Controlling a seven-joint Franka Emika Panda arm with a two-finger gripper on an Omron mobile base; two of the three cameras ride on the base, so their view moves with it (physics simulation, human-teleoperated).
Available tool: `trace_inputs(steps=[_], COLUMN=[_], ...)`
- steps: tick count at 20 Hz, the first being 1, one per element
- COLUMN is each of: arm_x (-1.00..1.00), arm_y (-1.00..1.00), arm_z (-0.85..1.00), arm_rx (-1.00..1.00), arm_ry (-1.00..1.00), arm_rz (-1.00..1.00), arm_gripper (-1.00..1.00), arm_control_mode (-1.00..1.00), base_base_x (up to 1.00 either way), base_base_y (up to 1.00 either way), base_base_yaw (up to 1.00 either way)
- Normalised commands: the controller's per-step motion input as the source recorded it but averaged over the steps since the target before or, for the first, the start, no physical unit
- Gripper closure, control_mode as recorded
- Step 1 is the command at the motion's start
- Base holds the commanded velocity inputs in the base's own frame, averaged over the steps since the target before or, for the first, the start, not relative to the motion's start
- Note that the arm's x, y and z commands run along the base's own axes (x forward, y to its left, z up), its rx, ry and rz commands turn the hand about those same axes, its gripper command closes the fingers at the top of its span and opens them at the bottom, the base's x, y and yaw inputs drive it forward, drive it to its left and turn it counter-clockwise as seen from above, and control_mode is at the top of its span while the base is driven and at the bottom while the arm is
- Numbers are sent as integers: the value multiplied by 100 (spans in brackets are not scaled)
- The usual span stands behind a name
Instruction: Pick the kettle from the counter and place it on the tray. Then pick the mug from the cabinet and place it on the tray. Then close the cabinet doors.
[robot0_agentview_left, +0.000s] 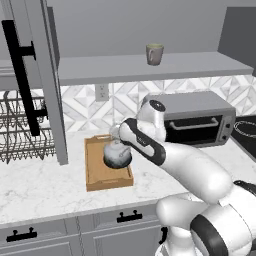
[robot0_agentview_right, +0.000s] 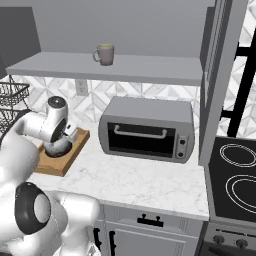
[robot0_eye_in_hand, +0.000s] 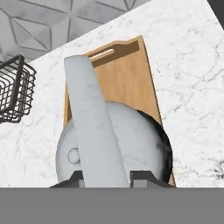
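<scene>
The counter (robot0_agentview_left: 45, 187) is carrying a toaster oven (robot0_agentview_right: 146, 129) and the tray (robot0_agentview_left: 98, 171). Above, the cabinet (robot0_agentview_left: 150, 67) is standing open, 2 doors (robot0_agentview_left: 37, 80) swung out, one at the left and one at the right, the mug (robot0_agentview_left: 154, 54) sitting on its shelf. The kettle (robot0_agentview_left: 118, 155) is hanging over the tray, the gripper (robot0_eye_in_hand: 107, 178) clamping its handle between 2 fingertips.
</scene>
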Motion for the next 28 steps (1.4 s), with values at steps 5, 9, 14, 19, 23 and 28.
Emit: trace_inputs(steps=[5,9,14,19,23,28], arm_x=[89,74,59,41,17,0], arm_y=[51,20,2,0,0,0], arm_z=[-25,-7,-3,-17,-41,-46], arm_rx=[0,0,0,0,0,0], arm_ry=[0,0,0,0,0,-1], arm_rz=[-19,-16,-9,-1,0,0], arm_gripper=[100,100,100,100,100,-100], arm_control_mode=[-100,-100,-100,-100,-100,-100], base_base_x=[0,0,0,0,0,0], base_base_y=[0,0,0,0,0,0], base_base_yaw=[0,0,0,0,0,0])
